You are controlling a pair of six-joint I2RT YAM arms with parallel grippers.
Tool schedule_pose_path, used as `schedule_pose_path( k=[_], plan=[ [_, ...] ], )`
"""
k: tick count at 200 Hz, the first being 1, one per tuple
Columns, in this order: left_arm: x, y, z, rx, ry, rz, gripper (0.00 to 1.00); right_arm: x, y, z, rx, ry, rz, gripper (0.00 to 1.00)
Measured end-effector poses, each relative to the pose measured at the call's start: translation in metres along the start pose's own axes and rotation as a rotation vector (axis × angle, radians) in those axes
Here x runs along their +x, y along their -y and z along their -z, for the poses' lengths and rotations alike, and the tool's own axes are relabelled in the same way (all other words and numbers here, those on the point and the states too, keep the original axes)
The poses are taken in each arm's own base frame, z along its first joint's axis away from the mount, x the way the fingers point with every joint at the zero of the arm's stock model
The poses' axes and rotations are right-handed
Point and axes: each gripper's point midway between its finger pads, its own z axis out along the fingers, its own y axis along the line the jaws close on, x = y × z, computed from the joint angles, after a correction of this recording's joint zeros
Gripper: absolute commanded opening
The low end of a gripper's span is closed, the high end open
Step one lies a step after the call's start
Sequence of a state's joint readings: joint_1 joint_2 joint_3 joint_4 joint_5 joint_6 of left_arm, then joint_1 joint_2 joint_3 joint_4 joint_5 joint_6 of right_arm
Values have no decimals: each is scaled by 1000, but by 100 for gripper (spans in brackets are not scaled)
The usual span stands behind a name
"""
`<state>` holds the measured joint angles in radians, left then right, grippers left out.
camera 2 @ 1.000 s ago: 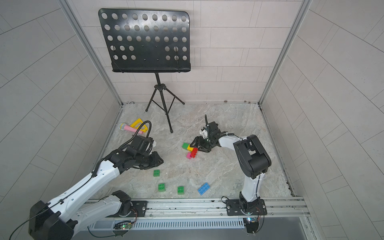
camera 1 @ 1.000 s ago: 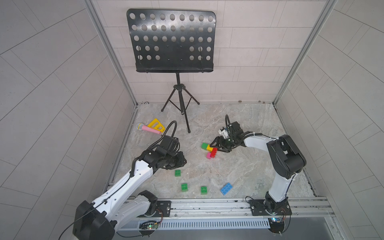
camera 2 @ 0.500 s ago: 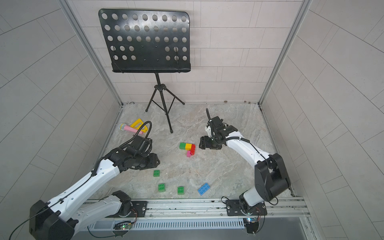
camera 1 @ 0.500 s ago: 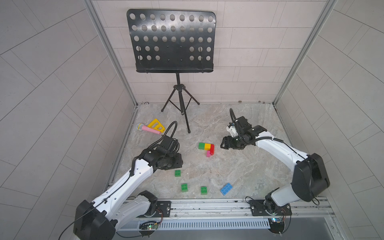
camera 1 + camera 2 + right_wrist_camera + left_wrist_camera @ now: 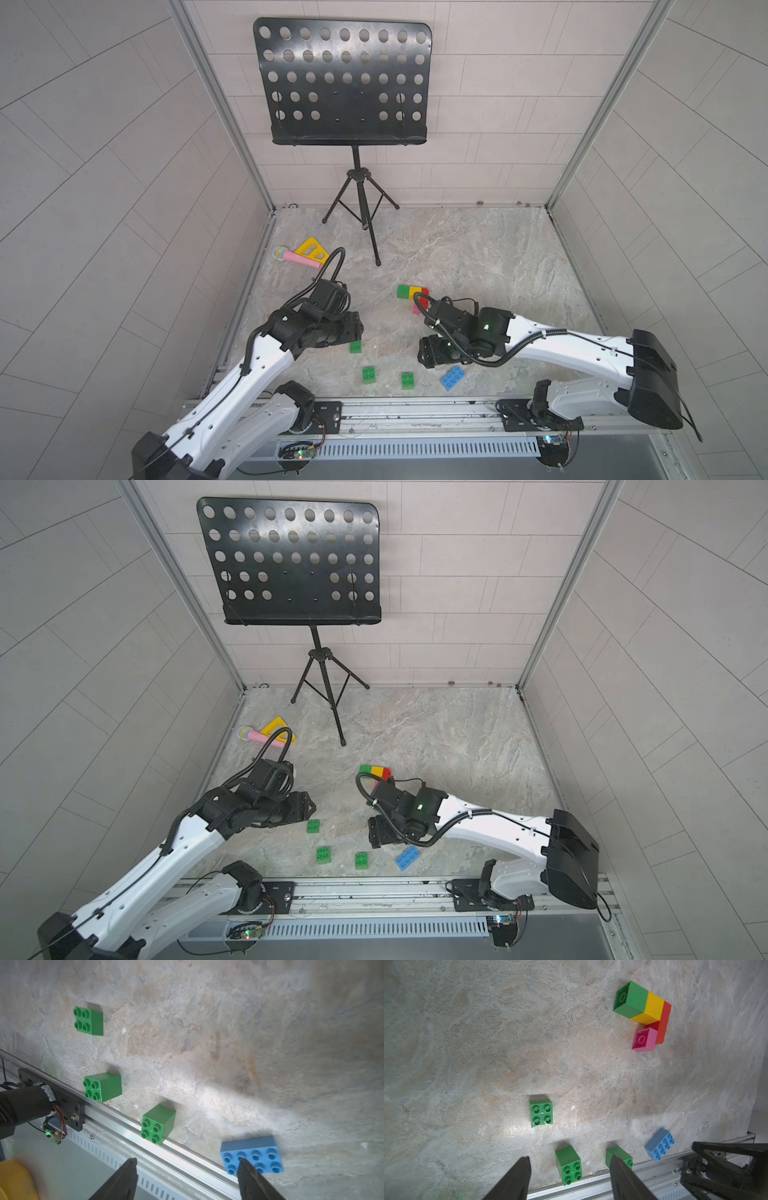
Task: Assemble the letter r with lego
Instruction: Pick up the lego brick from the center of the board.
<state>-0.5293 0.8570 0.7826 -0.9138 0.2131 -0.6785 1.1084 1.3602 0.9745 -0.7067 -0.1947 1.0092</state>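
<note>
Lego cluster lies on its side mid tabletop, undersides facing left.
You've one green, yellow, red and pink joined; three loose greens and one diagonal blue sit studs-up; left tool and right tool are spread, empty.

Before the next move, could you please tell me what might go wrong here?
The long blue studded plastic brick lies beside the aluminium front rail; the open right gripper could nudge it off. The right arm's black cable loop overlaps the joined green-yellow-red-pink bricks in a top view and might snag them.
</note>
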Motion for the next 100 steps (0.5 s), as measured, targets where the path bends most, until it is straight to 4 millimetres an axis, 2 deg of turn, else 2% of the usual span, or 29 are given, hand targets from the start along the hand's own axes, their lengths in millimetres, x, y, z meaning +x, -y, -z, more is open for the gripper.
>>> schedule_pose_path(
  k=[39, 77, 100],
  plan=[
    [8, 0, 13, 32, 22, 9, 76, 15, -33, -34, 50, -43, 15, 80],
    [17, -4, 25, 51, 39, 9, 76, 23, -46, -53, 77, -68, 0, 76],
    [23, -9, 30, 49, 38, 8, 76, 26, -45, -60, 96, -72, -19, 72]
  ],
)
